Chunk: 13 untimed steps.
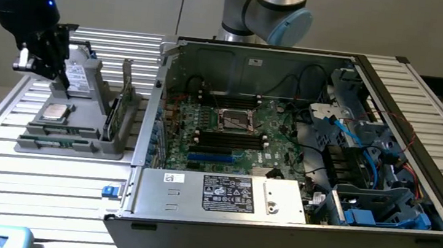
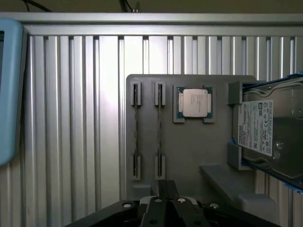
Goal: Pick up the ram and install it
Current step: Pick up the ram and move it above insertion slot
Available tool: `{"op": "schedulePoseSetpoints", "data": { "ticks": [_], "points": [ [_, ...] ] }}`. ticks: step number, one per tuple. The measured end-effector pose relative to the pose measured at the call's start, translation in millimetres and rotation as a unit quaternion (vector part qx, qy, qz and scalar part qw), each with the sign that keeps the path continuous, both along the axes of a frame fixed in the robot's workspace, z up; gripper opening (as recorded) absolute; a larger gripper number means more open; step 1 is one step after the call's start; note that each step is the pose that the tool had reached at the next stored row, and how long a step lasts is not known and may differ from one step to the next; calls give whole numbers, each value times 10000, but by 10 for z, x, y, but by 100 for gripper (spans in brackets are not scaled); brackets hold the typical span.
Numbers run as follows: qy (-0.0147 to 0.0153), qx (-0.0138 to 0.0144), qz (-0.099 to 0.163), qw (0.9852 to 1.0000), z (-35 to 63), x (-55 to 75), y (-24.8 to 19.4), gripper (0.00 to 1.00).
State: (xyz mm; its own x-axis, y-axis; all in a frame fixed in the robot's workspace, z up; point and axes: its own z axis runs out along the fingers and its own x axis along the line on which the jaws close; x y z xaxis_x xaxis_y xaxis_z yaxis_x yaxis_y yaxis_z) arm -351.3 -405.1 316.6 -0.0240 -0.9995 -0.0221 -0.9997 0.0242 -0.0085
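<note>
Two ram sticks stand on edge in the grey holder tray (image 1: 112, 149). From the wrist they are thin lines, one ram (image 2: 136, 130) beside the other ram (image 2: 159, 130). In the exterior view the ram (image 1: 63, 129) lies at the tray's near end. My gripper (image 1: 60, 81) hangs over the tray's far end, by the hard drive, and its fingers (image 2: 156, 208) are shut with nothing between them. In the wrist view my gripper (image 2: 165, 201) sits just off the end of the second stick. The open computer case (image 1: 220, 222) shows the motherboard (image 1: 237, 132) with black slots (image 1: 228, 139).
The tray also holds a CPU (image 2: 194, 102), a hard drive (image 2: 265, 127) and an upright green card (image 1: 122, 104). A light blue object (image 2: 9, 90) lies on the slatted table (image 1: 41, 191). Cables and drive cages fill the case at the exterior view's right.
</note>
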Motion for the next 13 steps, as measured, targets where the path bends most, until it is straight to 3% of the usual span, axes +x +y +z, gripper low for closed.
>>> {"op": "schedulePoseSetpoints", "data": {
  "ticks": [2,6,7,13],
  "points": [
    [0,0,1,10000,-1,-12,0,24],
    [0,0,9,10000,-38,-95,-2,30],
    [0,0,12,10000,-55,-127,-3,37],
    [1,0,22,10000,-149,-208,-56,37]
  ]
}}
